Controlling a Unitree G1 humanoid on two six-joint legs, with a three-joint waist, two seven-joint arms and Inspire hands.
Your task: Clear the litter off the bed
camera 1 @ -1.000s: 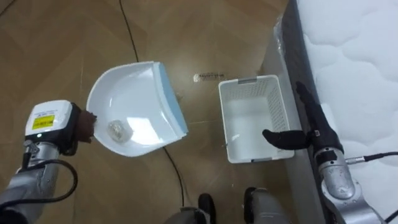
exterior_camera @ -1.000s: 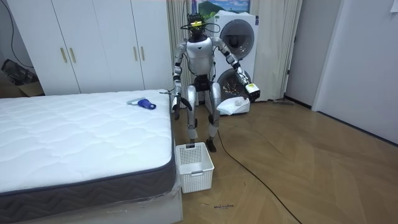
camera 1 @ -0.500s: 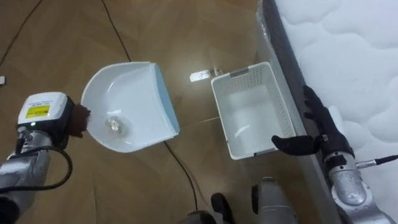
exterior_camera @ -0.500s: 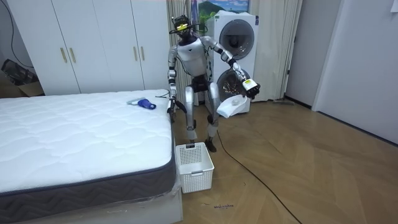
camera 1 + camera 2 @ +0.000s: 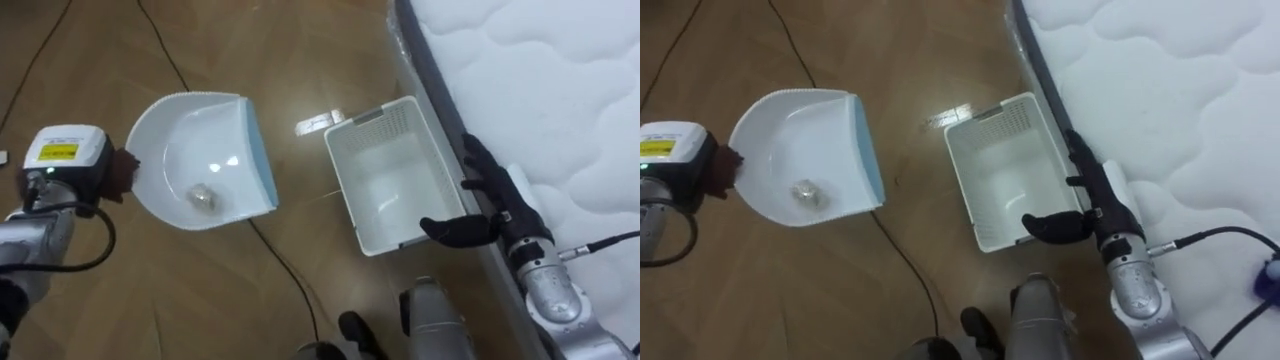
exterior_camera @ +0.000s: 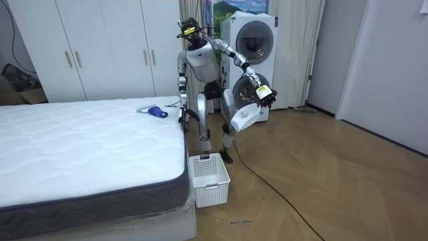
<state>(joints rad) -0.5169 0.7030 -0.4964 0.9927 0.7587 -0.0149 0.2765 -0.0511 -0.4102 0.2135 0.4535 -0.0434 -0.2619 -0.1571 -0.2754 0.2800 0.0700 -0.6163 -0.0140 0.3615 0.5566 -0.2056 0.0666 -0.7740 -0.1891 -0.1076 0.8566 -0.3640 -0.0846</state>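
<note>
Down by the mattress (image 5: 540, 90) edge, the right hand (image 5: 497, 208) is held empty, fingers straight and spread, thumb just beside the near corner of the white basket (image 5: 395, 195). The basket is set on the wooden floor (image 5: 300, 60) beside the bed. Left of it, the white dustpan (image 5: 200, 160) is clamped by its handle in the left hand (image 5: 122, 172), with a crumpled scrap (image 5: 203, 196) carried inside. Farther off, a blue object (image 6: 158, 112) is seen lying on the mattress.

Home bedroom, bare mattress (image 6: 80, 150), white wardrobes (image 6: 100, 50), washing machine (image 6: 254, 40) (by curtains), wood floor (image 6: 321, 181)
</note>
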